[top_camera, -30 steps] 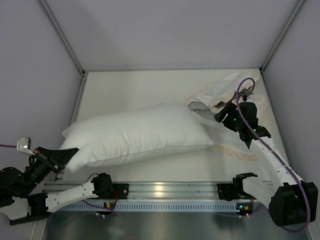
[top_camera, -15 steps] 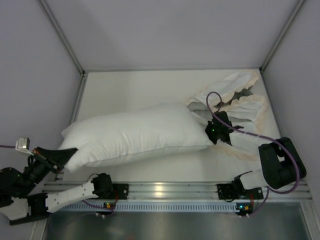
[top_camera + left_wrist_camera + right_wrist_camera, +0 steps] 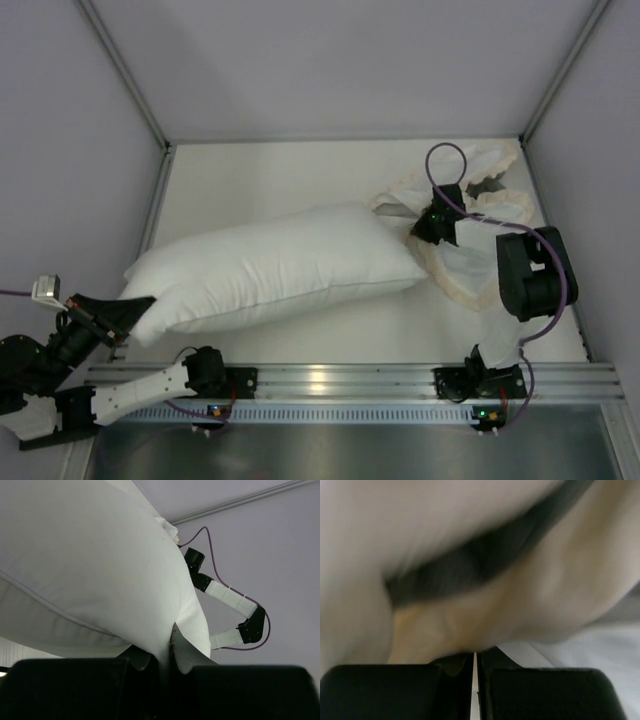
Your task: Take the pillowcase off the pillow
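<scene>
The plump white pillow [image 3: 270, 265] lies across the middle of the table, bare of its cover. My left gripper [image 3: 128, 308] is shut on its near-left corner, and in the left wrist view that corner of the pillow [image 3: 90, 555] is pinched between the jaws of the left gripper [image 3: 170, 647]. The pillowcase [image 3: 468, 262], white with a cream frill, lies crumpled at the back right, beside the pillow's right end. My right gripper [image 3: 432, 222] is down on it. In the blurred right wrist view the right gripper [image 3: 475, 654] is shut, with the pillowcase [image 3: 545, 580] frill against its tips; no fabric shows between the fingers.
Grey walls close in the table on the left, back and right. A metal rail [image 3: 320, 380] runs along the near edge. The right arm's elbow [image 3: 530, 270] is folded over the lower part of the pillowcase, close to the right wall.
My right gripper shut, dropped to the pillow's right end, then moved toward the back onto the pillowcase while its elbow swung in. The pillowcase shifted slightly. The left arm has not moved.
</scene>
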Robot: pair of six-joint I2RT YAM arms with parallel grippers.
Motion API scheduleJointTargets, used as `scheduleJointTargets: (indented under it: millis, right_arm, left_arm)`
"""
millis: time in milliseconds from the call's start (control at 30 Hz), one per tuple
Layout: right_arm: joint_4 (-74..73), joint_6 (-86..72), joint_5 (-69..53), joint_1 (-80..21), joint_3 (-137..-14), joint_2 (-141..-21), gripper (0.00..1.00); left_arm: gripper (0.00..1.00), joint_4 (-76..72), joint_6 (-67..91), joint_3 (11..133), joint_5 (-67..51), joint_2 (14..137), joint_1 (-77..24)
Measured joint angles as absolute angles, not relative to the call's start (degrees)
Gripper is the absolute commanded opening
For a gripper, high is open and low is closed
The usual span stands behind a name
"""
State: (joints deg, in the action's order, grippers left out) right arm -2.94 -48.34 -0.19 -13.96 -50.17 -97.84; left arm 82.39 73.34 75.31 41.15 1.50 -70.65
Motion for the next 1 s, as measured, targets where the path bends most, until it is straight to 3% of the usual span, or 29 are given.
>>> scheduleJointTargets:
  millis: [200,300,333,433,667,700,733,867,1000]
  right_arm:
    - [-5.67,-46.17,3.27,-2.76,-59.13,-101.69,0.03]
    - [-7.57,-43.44,3.84,0.30,-61.45,-101.75,0.23]
    - [-7.86,-42.22,4.25,0.40,-61.69,-101.41,0.37]
    - [-9.23,-38.96,2.90,-2.46,-60.25,-98.24,0.51]
    - [-15.53,-36.16,-3.31,-20.27,-50.39,-67.29,0.62]
    - [-16.01,-36.16,-4.54,-20.73,-49.41,-63.44,0.66]
    - [-16.25,-36.16,-5.89,-20.75,-47.81,-58.96,0.99]
    - [-18.59,-35.46,-10.46,-20.91,-42.11,-46.87,0.99]
    - [-20.60,-34.11,-13.06,-20.88,-39.03,-45.19,1.00]
  left_arm:
    - [0.00,82.70,73.36,74.98,40.01,1.50,-70.65]
    - [0.00,82.78,73.36,75.00,39.81,1.50,-70.65]
    - [0.00,82.78,73.36,75.00,39.81,1.50,-70.65]
    - [0.00,82.74,73.63,74.52,39.90,1.50,-70.65]
    - [0.00,82.72,74.46,72.10,39.86,1.48,-70.65]
    - [0.00,82.72,74.63,72.10,39.86,1.48,-70.65]
    - [0.00,82.72,74.70,72.10,39.83,1.48,-70.65]
    - [0.00,82.72,74.83,72.10,39.68,1.48,-70.65]
    - [0.00,82.72,74.83,72.10,39.53,1.48,-70.65]
